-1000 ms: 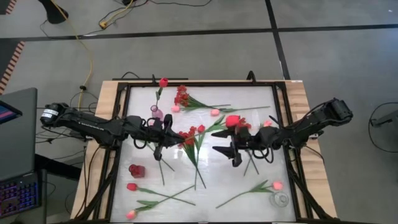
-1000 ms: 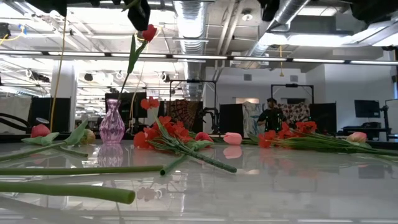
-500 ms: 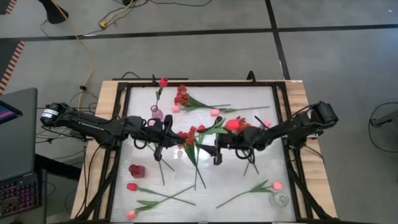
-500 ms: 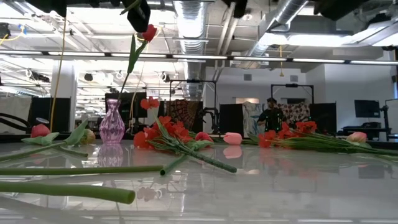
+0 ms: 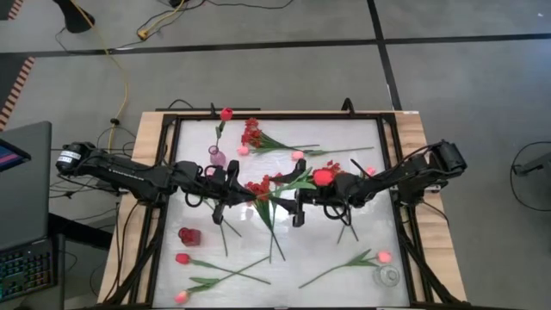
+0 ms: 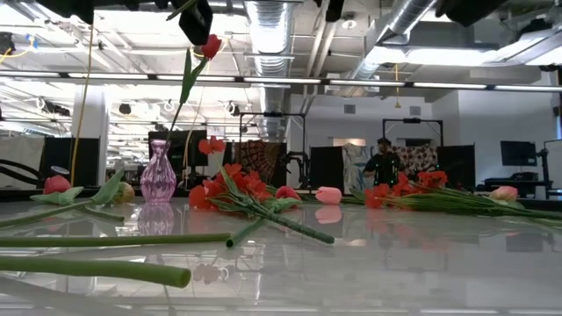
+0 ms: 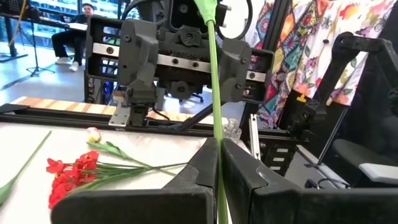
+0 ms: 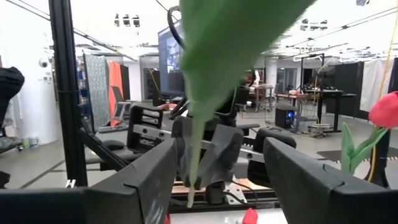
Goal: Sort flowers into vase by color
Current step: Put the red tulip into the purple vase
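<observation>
My left gripper (image 7: 217, 163), clamped on a red tulip's stem (image 7: 213, 81), hovers mid-table (image 5: 344, 133); my right gripper (image 5: 297, 207) gapes beside it. Most flowers (image 5: 258, 138) lie scattered; the pink vase (image 6: 159, 175) holds a red tulip.

right gripper (image 8: 221, 171): fingers (image 8: 134, 186) spread wide | green leaf (image 8: 230, 46) hangs between them, tapering to a stem | left gripper (image 8: 205, 158) facing, beyond | red tulip (image 8: 385, 111) at edge
</observation>
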